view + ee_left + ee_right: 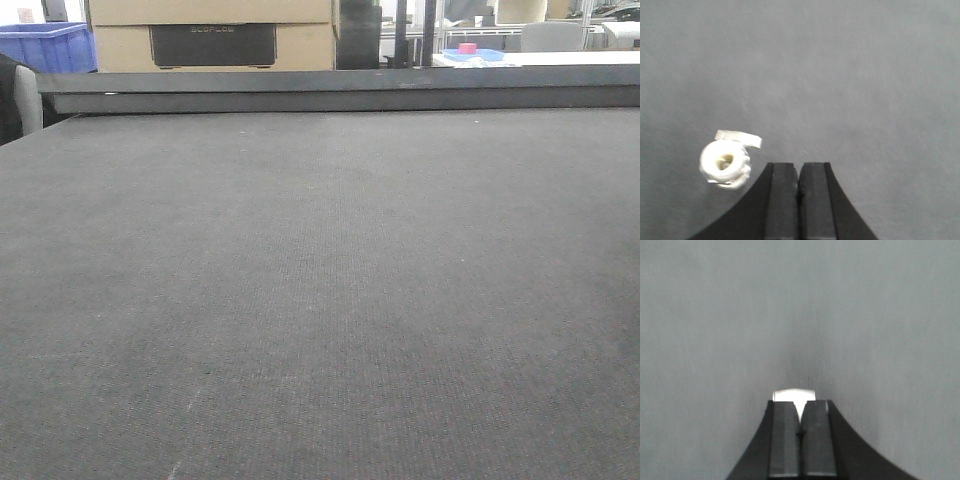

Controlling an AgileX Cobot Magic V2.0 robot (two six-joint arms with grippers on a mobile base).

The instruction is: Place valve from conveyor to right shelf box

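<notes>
A white valve with a small white tab lies on the dark grey conveyor, just left of my left gripper and apart from it. That gripper is shut with nothing between its fingers. In the right wrist view my right gripper is shut over the belt. A bright white piece shows just beyond its tips, and I cannot tell whether it is pinched or lies on the belt. The front view shows only the conveyor, with no gripper or valve. The right shelf box is out of view.
A dark raised rail runs along the belt's far edge. Behind it stand a blue bin at the left, a cardboard box, and a white table with a pink object at the right.
</notes>
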